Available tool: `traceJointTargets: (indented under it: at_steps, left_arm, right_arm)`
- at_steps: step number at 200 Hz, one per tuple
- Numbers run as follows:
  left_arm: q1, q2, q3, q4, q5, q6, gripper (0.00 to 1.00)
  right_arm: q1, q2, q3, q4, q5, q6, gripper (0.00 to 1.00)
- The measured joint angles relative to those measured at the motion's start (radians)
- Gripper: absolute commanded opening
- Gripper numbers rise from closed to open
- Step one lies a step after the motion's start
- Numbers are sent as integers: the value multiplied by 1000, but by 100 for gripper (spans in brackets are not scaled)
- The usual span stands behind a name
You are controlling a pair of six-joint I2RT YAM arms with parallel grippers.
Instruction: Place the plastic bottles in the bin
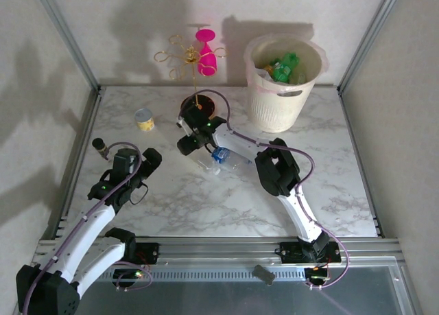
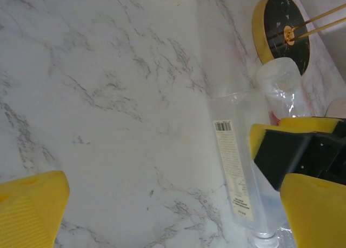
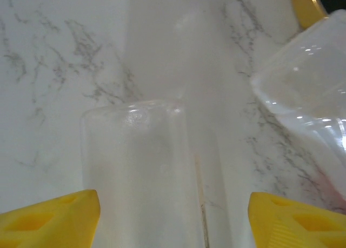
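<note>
A clear plastic bottle (image 3: 138,172) lies on the marble table between the fingers of my right gripper (image 3: 173,221). The jaws are open: the left finger is at the bottle's side and a gap shows on the right. A second clear bottle (image 3: 303,86) lies just beyond to the right. From above, my right gripper (image 1: 193,138) hangs over clear bottles, one with a blue label (image 1: 221,156). My left gripper (image 2: 173,215) is wide open over bare marble, left of the labelled clear bottle (image 2: 235,167). The bin (image 1: 274,106) stands at the back right and holds green bottles (image 1: 285,66).
A gold wire stand with a pink glass (image 1: 204,53) rises from a black base (image 2: 284,32) right behind the bottles. A small yellow tub (image 1: 144,119) and a dark vial (image 1: 101,147) stand at the left. Metal frame rails edge the table.
</note>
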State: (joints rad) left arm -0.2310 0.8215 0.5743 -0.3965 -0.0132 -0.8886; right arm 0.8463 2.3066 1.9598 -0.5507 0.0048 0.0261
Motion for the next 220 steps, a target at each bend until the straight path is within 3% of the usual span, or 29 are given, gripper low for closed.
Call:
traceJointTargets:
  at_steps: [155,185,220]
  left_arm:
    - [0,-19,0,18,18,26,100]
    - [0,-31,1,16,18,29,100]
    - [0,-37,22,0,22,42,100]
  right_arm:
    - [51,27,-101,0,-26,16,70]
    - [53,-2,-147,29,-29,31,47]
    - [59,-34,-188,37,-34,42,42]
